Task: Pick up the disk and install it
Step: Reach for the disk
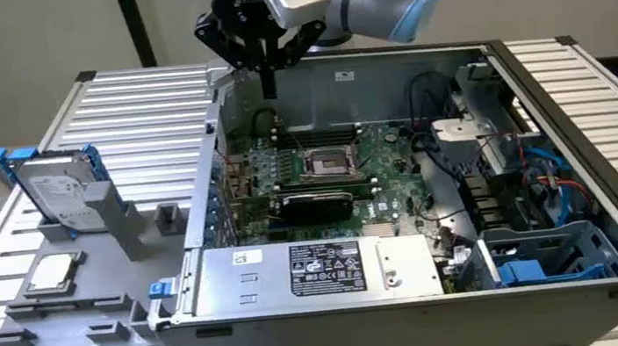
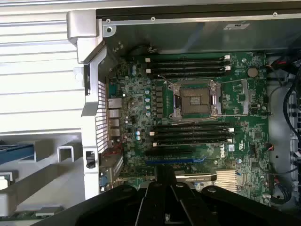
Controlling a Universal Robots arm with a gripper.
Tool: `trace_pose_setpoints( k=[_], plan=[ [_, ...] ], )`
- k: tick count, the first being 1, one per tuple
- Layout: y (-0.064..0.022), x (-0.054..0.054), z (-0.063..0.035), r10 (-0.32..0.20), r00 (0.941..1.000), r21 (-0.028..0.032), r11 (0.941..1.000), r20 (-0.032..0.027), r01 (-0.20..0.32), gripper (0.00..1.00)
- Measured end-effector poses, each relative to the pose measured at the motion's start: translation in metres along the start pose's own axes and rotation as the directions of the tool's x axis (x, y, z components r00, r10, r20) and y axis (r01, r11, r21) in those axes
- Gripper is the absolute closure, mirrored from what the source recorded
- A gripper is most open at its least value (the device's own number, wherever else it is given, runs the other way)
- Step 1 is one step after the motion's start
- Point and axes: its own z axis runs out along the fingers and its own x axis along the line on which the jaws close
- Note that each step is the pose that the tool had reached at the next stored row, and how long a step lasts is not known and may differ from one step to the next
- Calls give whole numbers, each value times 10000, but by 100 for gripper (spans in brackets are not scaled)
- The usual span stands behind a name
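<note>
The disk (image 1: 56,192), a silver-grey drive with a white label and blue side rails, stands upright in a grey holder (image 1: 102,218) at the exterior view's left. My gripper (image 1: 269,85) hangs shut and empty over the far left corner of the open computer case (image 1: 404,179), well away from the disk. In the wrist view the shut fingers (image 2: 165,181) point down at the green motherboard (image 2: 197,117). A sliver of the disk's blue rail (image 2: 16,153) shows past the case wall.
A small square silver chip (image 1: 51,273) lies on the grey fixture plate (image 1: 67,309). A blue plastic cage (image 1: 555,253) sits in the case's near right corner, beside cables (image 1: 546,184). The power supply (image 1: 315,270) fills the case's front. The ribbed table (image 1: 136,114) surrounds everything.
</note>
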Motion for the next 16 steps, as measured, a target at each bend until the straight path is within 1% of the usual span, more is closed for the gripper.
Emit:
trace_pose_setpoints(
  k=[14, 16],
  plan=[
    [-1, 5, 0, 0, 10000, 0, 10000, 1, 0, 89],
    [1, 88, -3, 0, 10000, 2, 10000, 6, 0, 89]
  ],
)
